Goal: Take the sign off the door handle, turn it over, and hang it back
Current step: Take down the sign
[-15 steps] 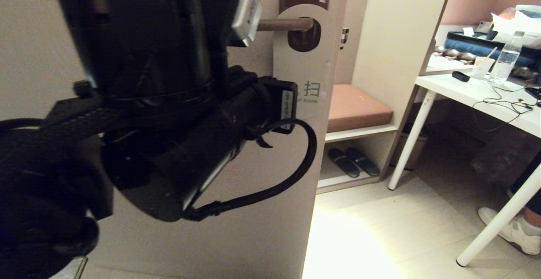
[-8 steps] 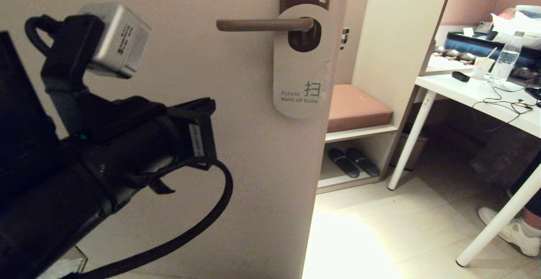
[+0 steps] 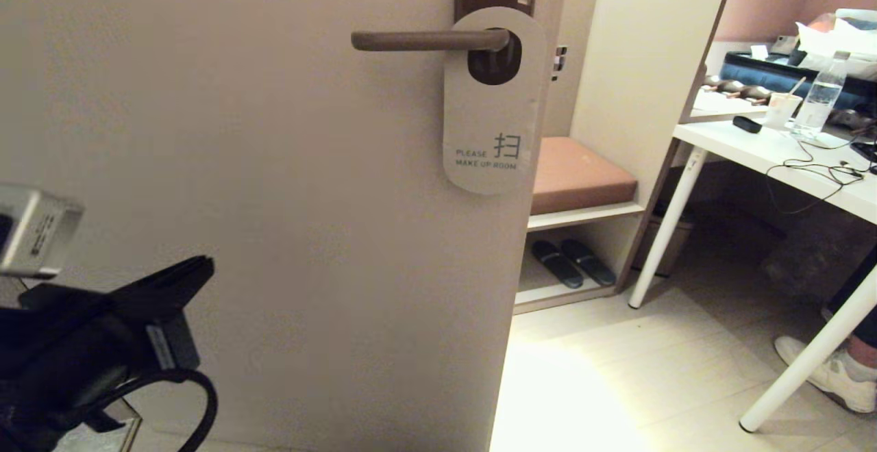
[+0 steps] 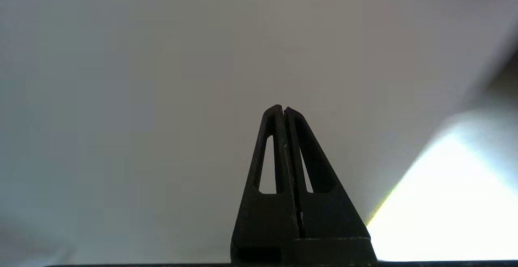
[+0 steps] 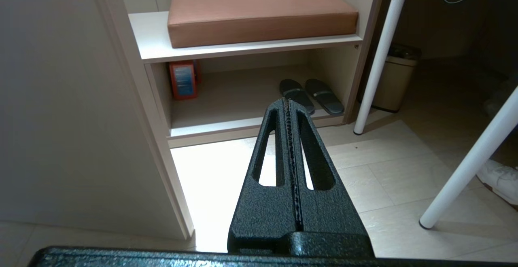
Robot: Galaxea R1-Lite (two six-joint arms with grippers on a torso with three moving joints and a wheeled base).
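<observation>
On the door handle (image 3: pixel 428 40) hangs the sign (image 3: pixel 492 116), off-white side out.

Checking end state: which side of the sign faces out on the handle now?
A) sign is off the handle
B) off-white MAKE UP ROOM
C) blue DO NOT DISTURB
B: the sign hangs from the door handle with its off-white face and "PLEASE MAKE UP ROOM" lettering facing the head camera.
</observation>
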